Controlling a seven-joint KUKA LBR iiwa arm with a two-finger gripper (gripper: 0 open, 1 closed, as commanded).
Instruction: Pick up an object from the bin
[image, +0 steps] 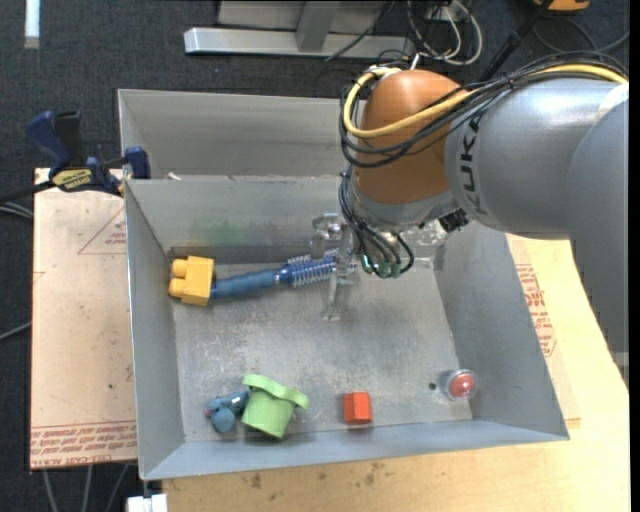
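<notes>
The hand (335, 298) hangs low near the middle of the bin (150, 300), right at the ribbed, spring-like end of the blue tool (255, 281). Whether the hand is clenched or released, the picture cannot tell; the wrist's orange cover (405, 130) and its looped cables (385, 255) crowd the view from above.

The tool lies flat on the floor, running from the centre out toward 9 o'clock, where a yellow block (191, 279) caps its far end close to the left wall. That probably explains the hand's spot: the coiled end sits in open floor, well clear of the side walls, so it looks the easier end to come down on.

The rest stays out of the way. Along the near wall, a green cup (270, 407) lies tipped over at 7 o'clock, touching a small blue lump (224, 412). An orange block (357, 407) sits at 6 o'clock, a red dome (460, 384) at 4 o'clock. All are well apart from the hand, and nothing blocks a straight lift.
</notes>
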